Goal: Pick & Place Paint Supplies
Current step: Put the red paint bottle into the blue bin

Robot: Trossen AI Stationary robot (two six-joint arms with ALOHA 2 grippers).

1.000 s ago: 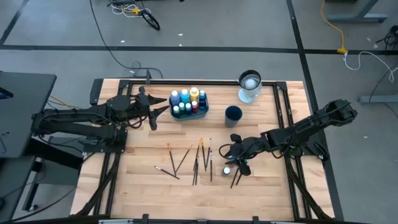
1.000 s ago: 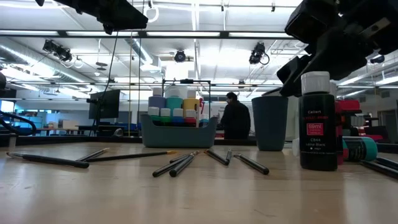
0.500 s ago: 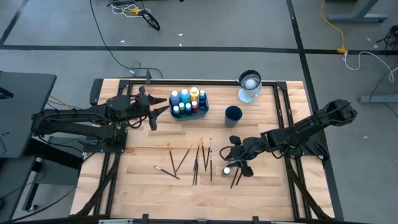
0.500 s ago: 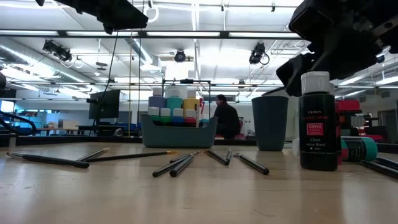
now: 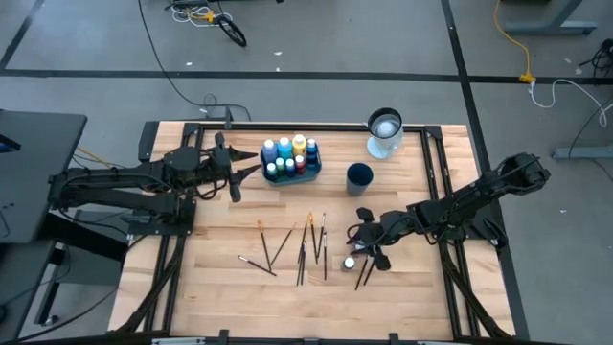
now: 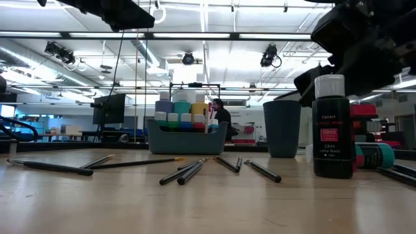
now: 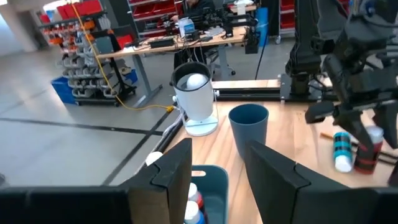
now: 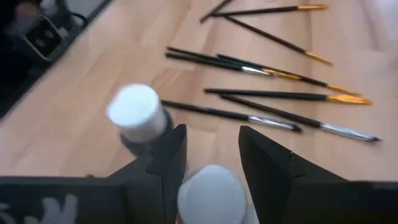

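Several small paint bottles (image 5: 287, 151) stand in the teal tray (image 6: 185, 140) at the far middle of the table. My left gripper (image 5: 239, 174) hovers open just left of it, above the tray's end (image 7: 208, 177). Several thin dark brushes (image 5: 306, 244) lie flat mid-table. A black white-capped bottle (image 6: 331, 127) stands upright near them, and a teal-labelled bottle (image 6: 377, 156) lies on its side beside it. My right gripper (image 5: 364, 233) hangs open around a dark red, white-capped bottle beside these two. Its fingers stand either side of one white cap (image 8: 211, 190), and another cap (image 8: 137, 112) shows beside them.
A dark blue cup (image 5: 359, 175) stands right of the tray, and a white mug-shaped container (image 5: 384, 131) sits at the far edge. Bare wood lies along the near edge (image 5: 287, 307). A person moves about in the room behind the table (image 6: 221, 117).
My right gripper has drifted a little toward the table's right edge around the dark red bottle, staying open. The bottles and brushes have kept their places. The person in the room behind has walked across.
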